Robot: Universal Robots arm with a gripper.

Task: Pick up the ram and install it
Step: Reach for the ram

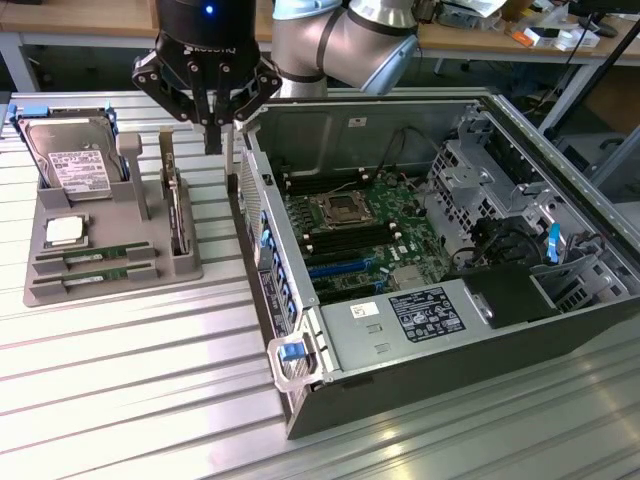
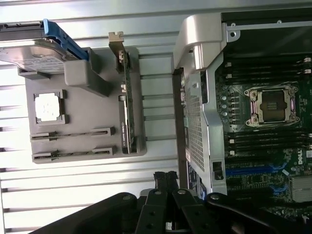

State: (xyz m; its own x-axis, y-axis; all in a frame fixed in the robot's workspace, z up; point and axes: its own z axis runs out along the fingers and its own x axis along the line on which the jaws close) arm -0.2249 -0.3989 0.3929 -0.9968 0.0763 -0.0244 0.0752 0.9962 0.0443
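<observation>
A ribbed silver aluminium tabletop (image 1: 120,400) spreads across the exterior view, with bright glare pooling on its slats toward 7 o'clock. Behind it, from 10 to 2 o'clock, runs a light wooden workbench (image 1: 90,18) on grey metal legs, and a slanted black pole (image 1: 588,70) crosses at 2 o'clock
</observation>
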